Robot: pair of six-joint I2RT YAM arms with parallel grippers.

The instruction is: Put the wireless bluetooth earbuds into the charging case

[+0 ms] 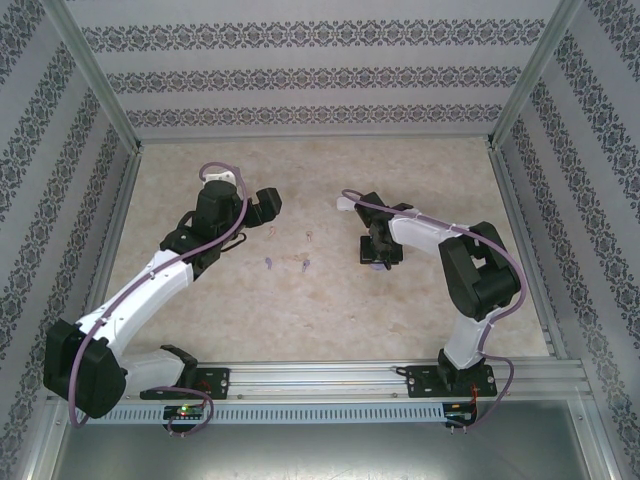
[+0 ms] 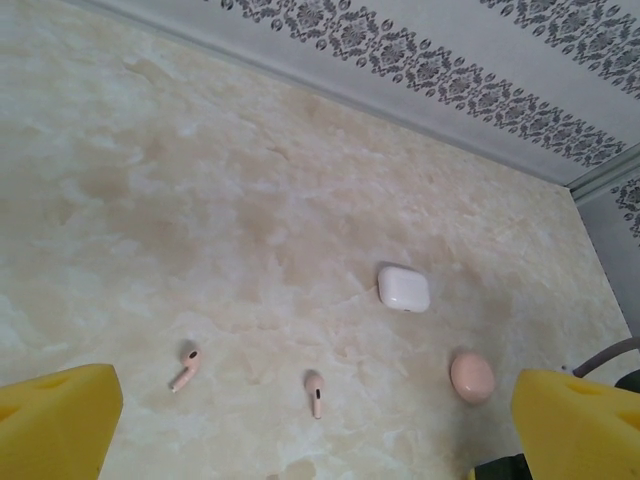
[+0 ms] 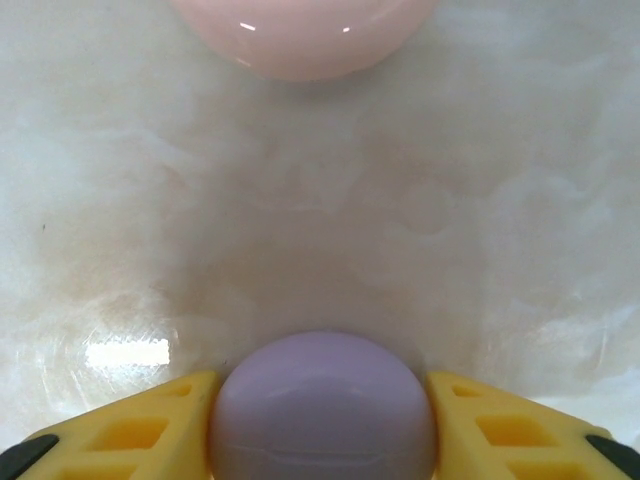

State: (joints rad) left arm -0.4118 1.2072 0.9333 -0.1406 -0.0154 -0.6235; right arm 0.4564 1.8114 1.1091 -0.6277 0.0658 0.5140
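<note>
Two pale pink earbuds (image 2: 185, 366) (image 2: 315, 392) lie apart on the marble table below my left gripper (image 2: 316, 432), which is open with nothing between its yellow fingers (image 2: 60, 420). Beyond them a white charging case (image 2: 404, 288) and a pink charging case (image 2: 472, 376) lie closed. My right gripper (image 3: 322, 420) is low on the table, and both its fingers (image 3: 140, 425) press the sides of a closed purple charging case (image 3: 322, 405). The pink case (image 3: 300, 35) lies just ahead of it. Two purple earbuds (image 1: 268, 263) (image 1: 305, 266) lie between the arms.
Patterned walls with metal posts enclose the beige table (image 1: 330, 320). The left gripper (image 1: 262, 205) hovers at the back left and the right gripper (image 1: 377, 252) works near the centre. A metal rail (image 1: 330, 378) runs along the near edge.
</note>
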